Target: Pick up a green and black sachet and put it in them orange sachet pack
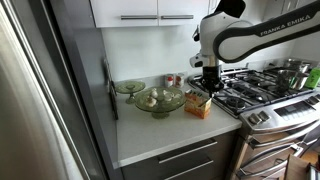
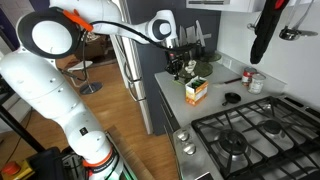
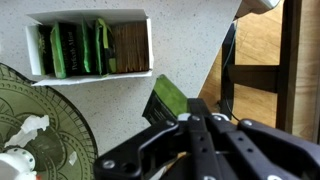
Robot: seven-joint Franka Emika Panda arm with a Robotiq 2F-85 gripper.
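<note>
Jaws are clamping the green and black sachet (image 3: 170, 98) by its lower end in the wrist view, with the blades drawn narrow around it. The packet is standing up out of the grip, tilted, its top corner leaning toward 11 o'clock.

The orange sachet pack (image 3: 90, 45) is lying at 11 o'clock from the held sachet, apart from it, on the speckled worktop (image 3: 190, 45). Its top is facing the camera open. A row of upright green packets (image 3: 75, 48) is filling the 9 o'clock part of the pack, and brown packets (image 3: 130, 45) are filling the 3 o'clock part.

A green glass bowl (image 3: 40, 115) is sitting at 8 o'clock from the held sachet, just beside the pack, and is carrying pale crumpled items (image 3: 28, 128).

In an exterior view, the arm (image 1: 255, 35) is reaching in from 3 o'clock and is holding the jaws just above the pack, near the stove (image 1: 270, 85). A second green bowl (image 1: 128, 87) is resting at 9 o'clock, further along the worktop. The held sachet is too small to make out in both exterior views.
</note>
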